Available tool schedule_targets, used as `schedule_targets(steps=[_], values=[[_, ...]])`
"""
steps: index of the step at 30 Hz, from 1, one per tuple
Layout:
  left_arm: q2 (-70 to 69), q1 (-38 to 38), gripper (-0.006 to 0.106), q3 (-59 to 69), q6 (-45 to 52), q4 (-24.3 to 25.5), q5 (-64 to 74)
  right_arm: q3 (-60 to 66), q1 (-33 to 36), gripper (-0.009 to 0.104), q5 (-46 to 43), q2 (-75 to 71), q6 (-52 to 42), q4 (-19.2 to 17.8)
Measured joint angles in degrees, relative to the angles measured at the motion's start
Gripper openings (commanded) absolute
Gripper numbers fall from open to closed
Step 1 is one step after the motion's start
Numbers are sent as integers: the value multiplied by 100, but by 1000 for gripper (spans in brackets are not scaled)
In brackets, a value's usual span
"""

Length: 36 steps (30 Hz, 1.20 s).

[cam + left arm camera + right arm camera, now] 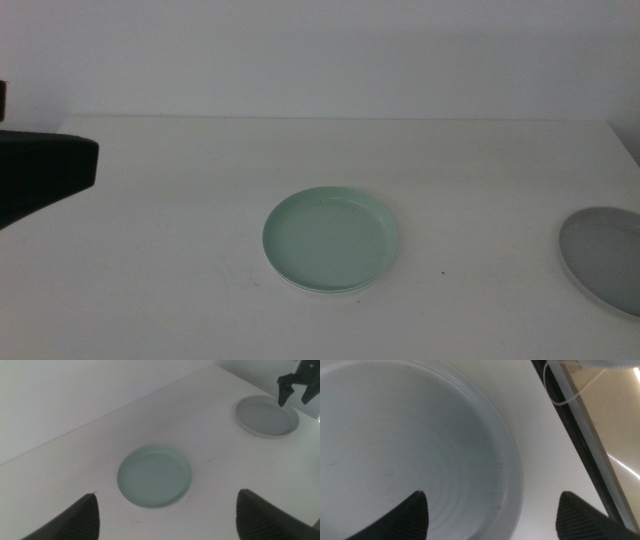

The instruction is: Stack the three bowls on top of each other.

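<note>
the matte mint green shallow round bowl (331,240) sits near the middle of the white desk (180,250), and a thin pale rim showing under its near edge suggests it rests on another bowl, though which one cannot be told for sure. the matte grey shallow round bowl (604,258) lies well apart from it at the right edge of the desk, partly cut off in the middle view.

the left claw (167,515) hangs above the desk on the left side, released, its two dark jaws spread wide with the mint green bowl (154,477) seen between them below; it touches nothing. in the middle view only a dark part of the left arm (45,170) shows at the left edge.

the right claw (298,387) hovers over the far rim of the grey bowl (266,416), seen from the left wrist view as a dark forked shape. its own wrist view shows its jaws spread apart, released, close above the grey bowl (420,450), one jaw over the bowl's inside and the other over the bare desk (540,455) outside the rim. the desk's dark edge (580,435) runs just beyond.
</note>
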Motion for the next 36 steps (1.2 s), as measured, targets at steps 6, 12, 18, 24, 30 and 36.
schedule_targets(steps=[6,12,18,24,30,36], values=[[0,0,94,0,0,0,0,0,0,48,-128,379,0,-180],[0,0,94,0,0,0,0,0,0,38,-289,504,0,-180],[0,0,94,0,0,0,0,0,0,37,-365,664,0,-180],[0,0,94,0,0,0,0,-47,-10,1,-364,767,0,-239],[0,0,94,0,0,0,-3,-107,-41,-2,-266,577,-72,80],[0,0,94,0,0,0,-13,-278,441,-2,-190,-259,-378,1039]])
